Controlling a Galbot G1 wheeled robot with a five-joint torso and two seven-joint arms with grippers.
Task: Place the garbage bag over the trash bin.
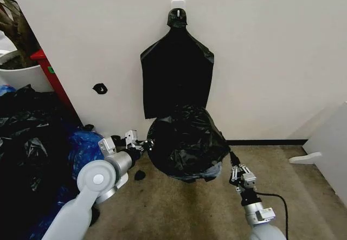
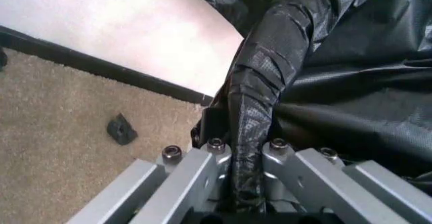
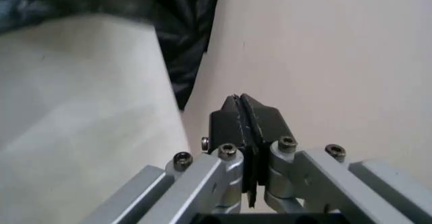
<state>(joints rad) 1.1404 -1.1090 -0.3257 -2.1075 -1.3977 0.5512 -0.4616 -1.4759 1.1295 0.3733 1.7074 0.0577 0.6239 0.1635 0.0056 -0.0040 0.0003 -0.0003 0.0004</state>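
The garbage bag [image 1: 187, 142] sits as a crinkled black dome on the carpet against the wall, directly below the flat black bag [image 1: 176, 75] hanging from a hook [image 1: 177, 4]. Its rounded shape suggests the trash bin is already underneath; a pale patch at the dome's lower edge, about five o'clock, may be the bin's side, though that cannot be confirmed. The left pincer [image 1: 145, 142] is at the dome's nine o'clock side, clenched on a twisted band of the bag's plastic, which the left wrist view shows running between its fingers [image 2: 209, 155]; holding that fold keeps the film taut so it can be drawn down on that side. The right pincer [image 1: 234, 161] is at the dome's four o'clock edge, fingertips pressed together with nothing between them, apparently free of the bag. Judged from this, the covering looks mostly done, with the hem left to settle.
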